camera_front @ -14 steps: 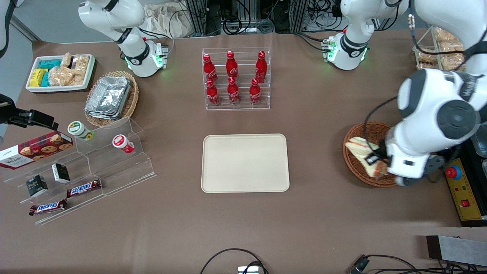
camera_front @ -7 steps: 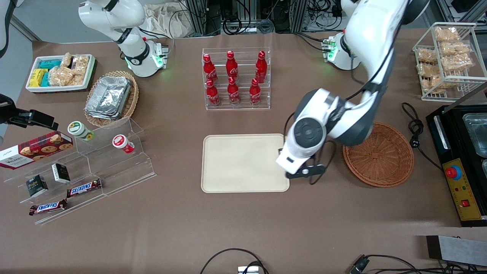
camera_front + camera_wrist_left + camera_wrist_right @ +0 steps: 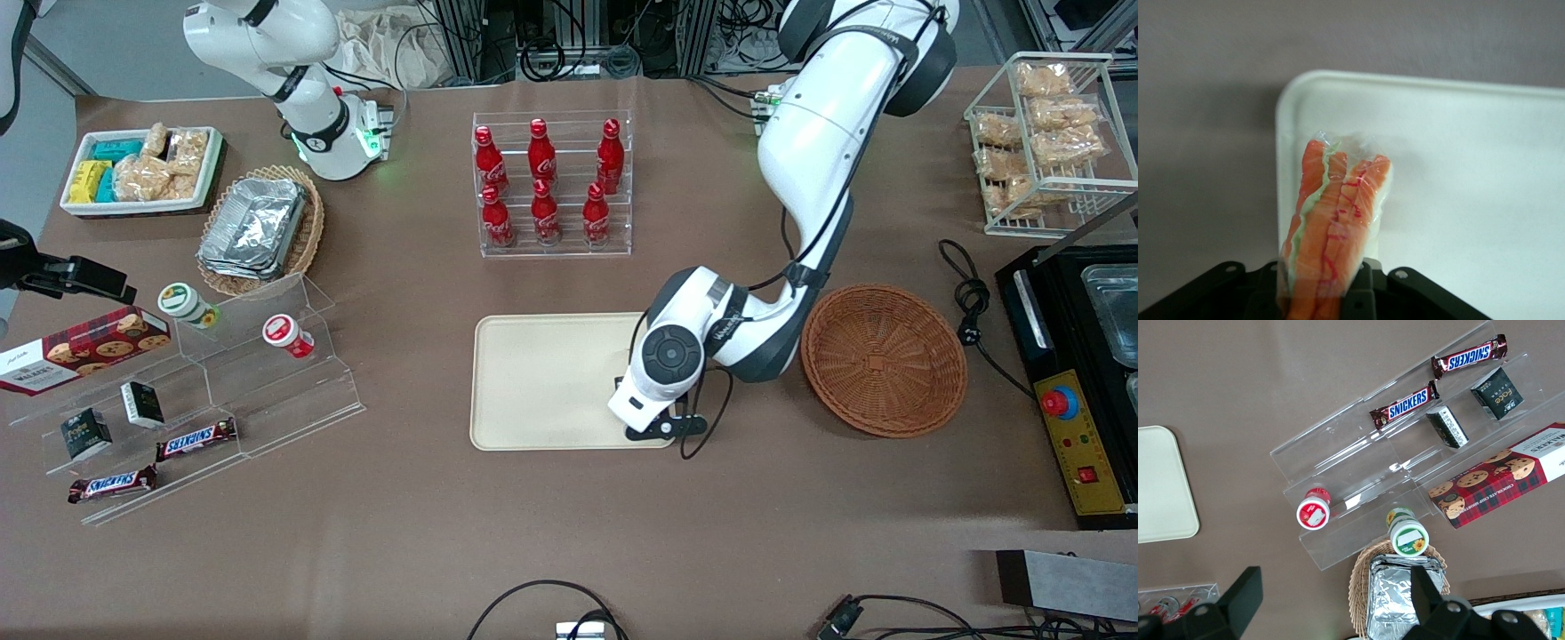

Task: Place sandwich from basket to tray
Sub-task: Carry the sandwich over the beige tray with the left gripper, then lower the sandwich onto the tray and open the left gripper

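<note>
The gripper (image 3: 1328, 297) hangs above the tray (image 3: 533, 382), at the tray's end nearer the basket (image 3: 885, 360), and pinches the sandwich (image 3: 1335, 220) by its lower end. The filling edge faces up, away from the tray.

"SNICKERS" on two bars (image 3: 1408, 405), "Walkers" on the cookie box (image 3: 1501, 483).
</note>
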Robot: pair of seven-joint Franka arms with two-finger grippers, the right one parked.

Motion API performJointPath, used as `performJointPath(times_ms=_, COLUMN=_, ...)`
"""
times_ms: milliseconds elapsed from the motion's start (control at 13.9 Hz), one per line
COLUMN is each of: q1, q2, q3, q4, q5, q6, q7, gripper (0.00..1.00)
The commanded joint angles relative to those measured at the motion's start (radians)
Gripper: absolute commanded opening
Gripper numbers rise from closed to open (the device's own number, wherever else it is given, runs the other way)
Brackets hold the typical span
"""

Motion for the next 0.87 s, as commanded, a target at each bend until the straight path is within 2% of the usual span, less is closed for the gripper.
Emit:
performJointPath(times_ms=0, q1=-0.030, q2=0.019, q3=0.012, q4=0.031, q5=0.003, q6=-0.010, q7=-0.015, gripper=0.63)
performJointPath(times_ms=72, q1=-0.030, q2=0.018, q3=0.012, q4=0.031, q5=0.011, q6=-0.013, q7=-0.018, gripper=1.00)
performJointPath(times_ms=433, q1=-0.015, q2=-0.073, q3=0.023, q4=0.036, q5=0.022, q6=-0.034, q7=-0.023, gripper=1.00)
performJointPath(times_ms=649, q1=0.028, q2=-0.200, q3=0.052, q4=0.031, q5=0.020, q6=-0.104, q7=-0.007, gripper=1.00)
performJointPath(times_ms=794, q1=0.065, q2=-0.296, q3=0.052, q4=-0.010, q5=0.019, q6=-0.213, q7=0.014, gripper=1.00)
